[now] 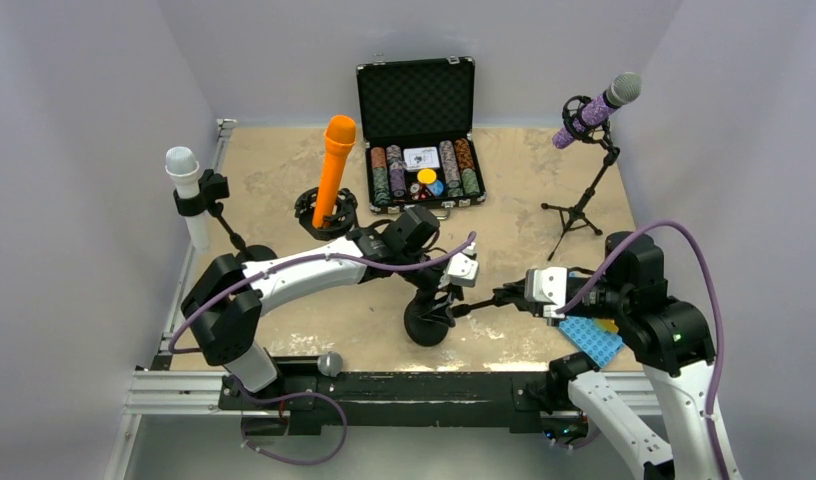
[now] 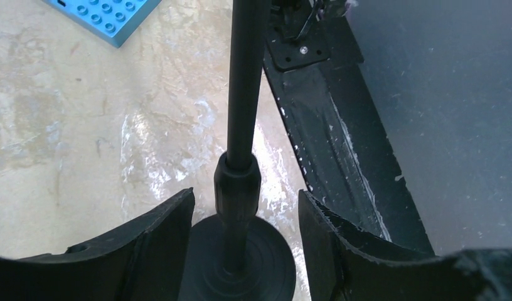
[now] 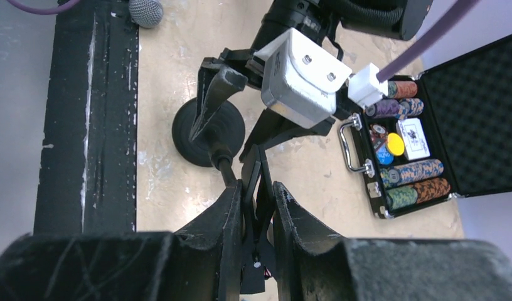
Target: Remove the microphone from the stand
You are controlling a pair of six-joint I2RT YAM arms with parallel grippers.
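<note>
From the top view, you are working at the near middle of the table [image 1: 274, 180], where the stand [image 1: 427, 325] is leaning over on its round base just beside the black rail [image 1: 424, 385]. Bare surface is lying open behind it up to the poker chip case [image 1: 416, 130], and the blue studded plate [image 1: 591, 340] is sitting close on the right. The microphone [image 1: 330, 363] is sitting apart from the stand at the rail's edge, with only its grey mesh head showing plainly. In the left wrist view, your left gripper [image 2: 246, 195] is standing wide around the stand's collar, a gap showing on each side of it, while the rail is running close along the right. In the right wrist view, your right gripper [image 3: 256, 188] is pinching narrowly on the stand's upper end, and the microphone's mesh head is peeking in at the top edge beside the rail.
</note>
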